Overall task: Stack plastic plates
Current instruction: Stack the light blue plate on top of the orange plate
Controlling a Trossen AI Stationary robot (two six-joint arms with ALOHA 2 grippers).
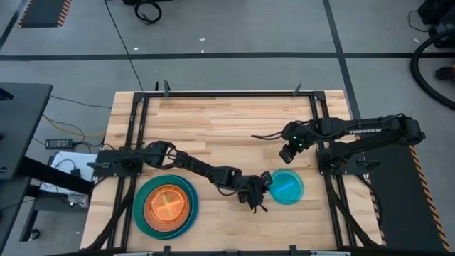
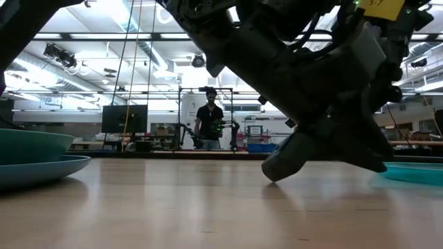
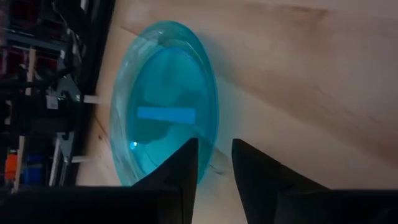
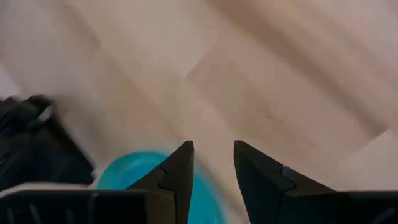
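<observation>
A small translucent cyan plate [image 1: 287, 186] lies flat on the table toward its right near side, also clear in the left wrist view [image 3: 165, 112]. My left gripper [image 1: 261, 187] reaches low across the table to the plate's left edge. It is only partly open, with one finger on each side of the rim [image 3: 215, 163]. A stack of plates [image 1: 166, 206] sits at the near left: wide teal and blue plates [image 1: 142, 217] under an orange one [image 1: 168, 205]. My right gripper [image 1: 286, 154] hovers open beyond the cyan plate [image 4: 143, 177], above bare wood.
A black frame [image 1: 227, 94] runs along the table's far and side edges. Bare wood fills the middle and far part of the table [image 1: 220, 128]. In the low view the stack [image 2: 34, 155] sits at the left, and a person [image 2: 210, 117] stands far behind the table.
</observation>
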